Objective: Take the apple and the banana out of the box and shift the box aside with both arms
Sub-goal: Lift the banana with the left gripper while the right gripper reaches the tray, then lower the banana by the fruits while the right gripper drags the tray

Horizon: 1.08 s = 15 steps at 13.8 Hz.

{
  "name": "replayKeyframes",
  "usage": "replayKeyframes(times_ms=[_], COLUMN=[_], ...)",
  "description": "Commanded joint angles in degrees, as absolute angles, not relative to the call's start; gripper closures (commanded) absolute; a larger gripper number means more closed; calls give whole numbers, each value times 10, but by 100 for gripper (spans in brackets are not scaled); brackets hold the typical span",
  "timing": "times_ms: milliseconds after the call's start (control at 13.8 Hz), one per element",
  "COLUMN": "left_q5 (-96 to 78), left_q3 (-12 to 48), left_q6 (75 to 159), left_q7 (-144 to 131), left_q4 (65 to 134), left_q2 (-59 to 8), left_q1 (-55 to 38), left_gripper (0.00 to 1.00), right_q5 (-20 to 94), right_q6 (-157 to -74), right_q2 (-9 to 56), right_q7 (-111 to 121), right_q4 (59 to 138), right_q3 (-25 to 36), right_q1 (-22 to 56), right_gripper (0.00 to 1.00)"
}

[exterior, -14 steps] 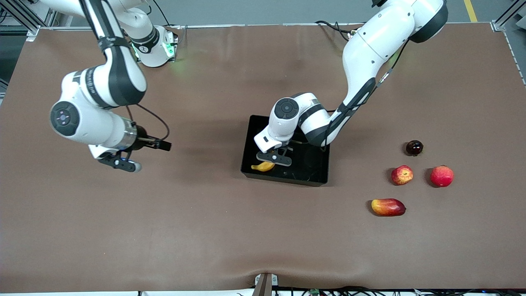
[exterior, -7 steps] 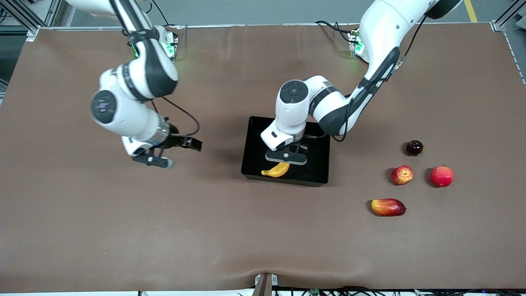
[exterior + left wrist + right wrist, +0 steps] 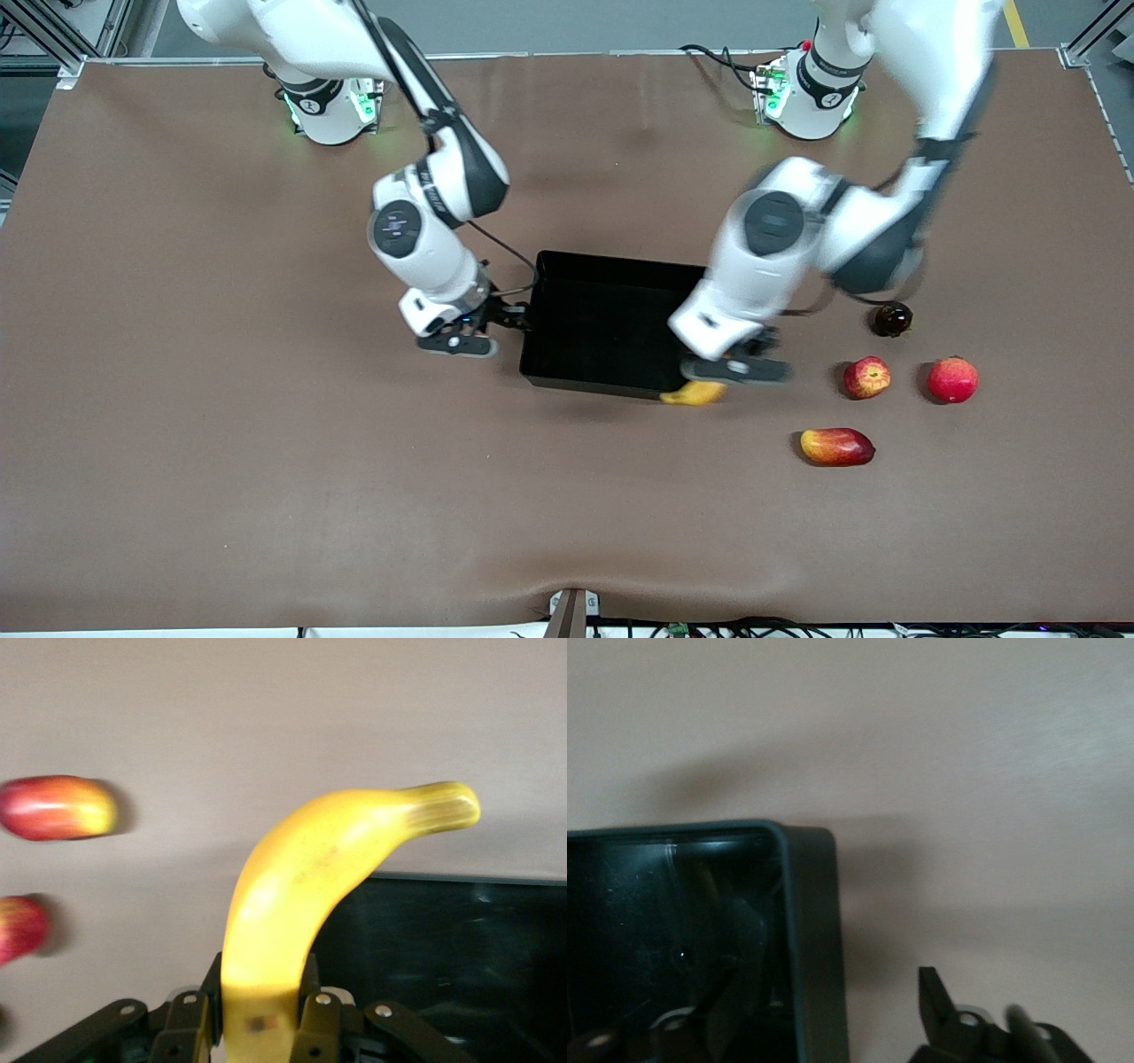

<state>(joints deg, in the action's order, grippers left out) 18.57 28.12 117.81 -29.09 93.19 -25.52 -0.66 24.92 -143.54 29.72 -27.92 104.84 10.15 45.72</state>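
Left pincer (image 3: 735, 369) clamps the banana (image 3: 694, 393) by one end, over the box (image 3: 602, 330) corner; it could swing loose. Apple (image 3: 866, 377) sits on table beside it. Right pincer (image 3: 461, 341), part-open, crowds the box's wall; may knock it.

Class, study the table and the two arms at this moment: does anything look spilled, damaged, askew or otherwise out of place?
Nothing stands out. The left gripper holds the banana in the air over the box's corner nearest the loose fruit; the right gripper is at the box's other end. The apple lies intact outside it.
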Motion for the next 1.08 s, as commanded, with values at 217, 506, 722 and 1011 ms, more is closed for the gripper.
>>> replayKeyframes(times_ms=[217, 506, 722, 1011], left_q5=[162, 204, 245, 257], left_q3=[286, 282, 282, 237], left_q6=[1162, 1170, 1203, 1292], left_q7=[-101, 29, 45, 47], left_q4=[944, 881, 849, 849], left_q2=[-240, -329, -394, -439], left_q1=[147, 219, 242, 236], left_gripper=[100, 100, 100, 100], right_q5=[265, 265, 265, 258], right_q6=[-1458, -1448, -1353, -1212], right_q2=[333, 320, 274, 209], right_q7=[-287, -287, -281, -258], right_q4=[1029, 1030, 1027, 1006], right_q3=[110, 112, 127, 134], right_q1=[477, 471, 445, 364], right_gripper=[100, 100, 100, 100])
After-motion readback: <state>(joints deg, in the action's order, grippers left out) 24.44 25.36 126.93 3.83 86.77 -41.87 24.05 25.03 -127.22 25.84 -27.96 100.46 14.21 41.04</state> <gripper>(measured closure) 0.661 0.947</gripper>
